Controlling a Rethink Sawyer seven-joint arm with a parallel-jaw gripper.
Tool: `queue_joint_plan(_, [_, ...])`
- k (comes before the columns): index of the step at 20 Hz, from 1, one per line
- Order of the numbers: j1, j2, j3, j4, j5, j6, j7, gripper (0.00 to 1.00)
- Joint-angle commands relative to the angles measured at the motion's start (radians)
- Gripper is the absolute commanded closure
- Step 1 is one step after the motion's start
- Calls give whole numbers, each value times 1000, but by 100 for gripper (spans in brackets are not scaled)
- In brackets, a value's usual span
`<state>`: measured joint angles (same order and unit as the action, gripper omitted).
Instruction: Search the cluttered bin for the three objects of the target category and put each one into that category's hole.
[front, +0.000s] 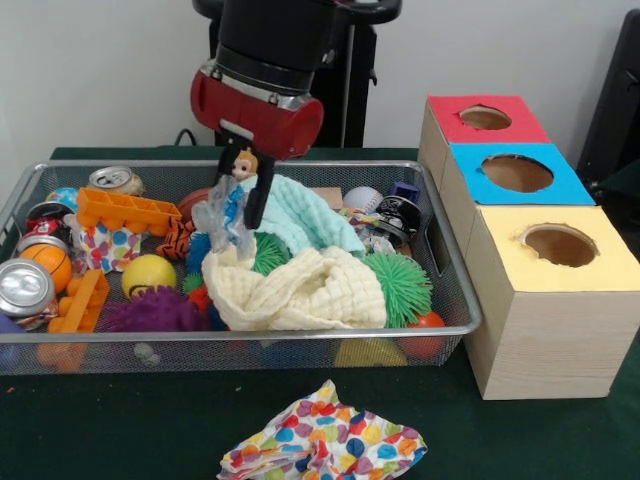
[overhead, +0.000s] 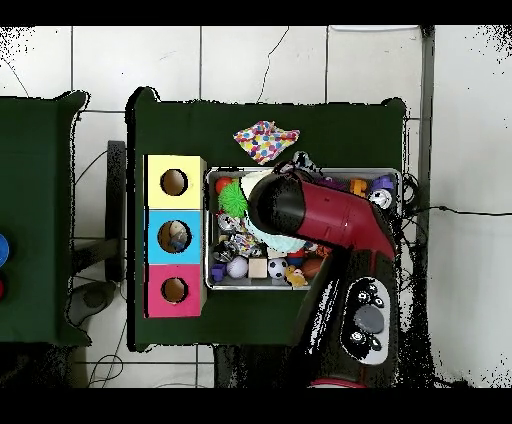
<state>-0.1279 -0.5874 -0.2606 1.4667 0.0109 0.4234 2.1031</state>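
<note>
One clear plastic bag with blue in it pinched in black gripper (front: 240, 200), lifted above silver wire-mesh bin (front: 300, 335). Step, likely: carry phase. Next: move to row of wooden boxes, pick matching hole — red (front: 485, 118), blue (front: 517, 173) or yellow (front: 560, 245); category unclear.

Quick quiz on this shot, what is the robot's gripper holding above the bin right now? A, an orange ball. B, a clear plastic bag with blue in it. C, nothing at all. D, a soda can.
B: in the front view the gripper is shut on a clear plastic bag with blue in it, held above the cloths in the bin.
</note>
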Motion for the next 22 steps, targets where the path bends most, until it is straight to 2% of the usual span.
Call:
queue_joint_plan(1, [24, -4, 111, 45, -40, 32, 16, 100])
queue_joint_plan(6, [23, -29, 132, 77, -24, 33, 27, 100])
queue_joint_plan(16, [-4, -117, 242, 146, -15, 65, -31, 100])
queue_joint_plan(22, [2, -164, 269, 189, -4, 77, -1, 100])
